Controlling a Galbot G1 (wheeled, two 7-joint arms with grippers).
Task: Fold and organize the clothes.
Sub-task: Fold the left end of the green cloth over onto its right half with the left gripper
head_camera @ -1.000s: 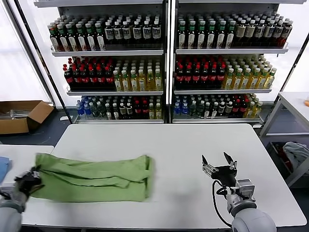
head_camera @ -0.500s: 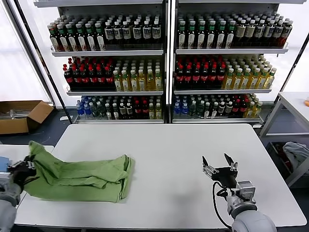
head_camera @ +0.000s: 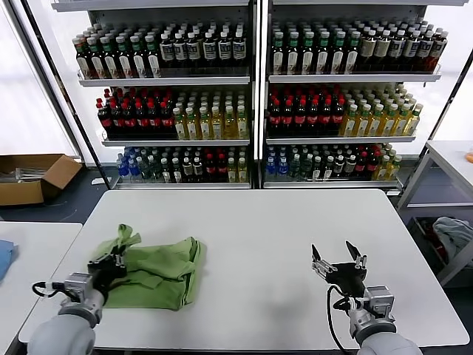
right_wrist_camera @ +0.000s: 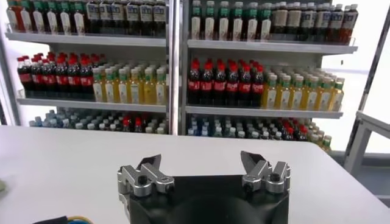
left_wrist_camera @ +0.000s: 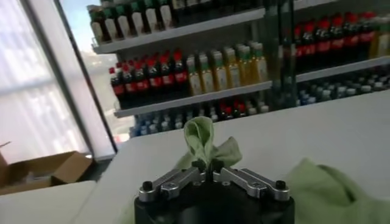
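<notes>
A light green shirt point(head_camera: 159, 270) lies bunched on the left part of the white table point(head_camera: 259, 229), plain side showing. My left gripper point(head_camera: 116, 259) is shut on the shirt's left end, and a pinched tuft of cloth point(left_wrist_camera: 204, 137) stands up above its jaws point(left_wrist_camera: 205, 166). The shirt's folded right part reaches the table's middle left. My right gripper point(head_camera: 337, 259) is open and empty above the table's right front part; its jaws stand wide apart in the right wrist view point(right_wrist_camera: 202, 163).
Shelves of bottles point(head_camera: 259, 96) stand behind the table. A cardboard box point(head_camera: 29, 176) lies on the floor at the far left. A second white table point(head_camera: 29, 244) stands to the left, and a white rack point(head_camera: 443, 185) with cloth to the right.
My left gripper has carried the shirt's left end to the right, over the shirt, bunching it into a shorter heap. The right gripper has barely moved.
</notes>
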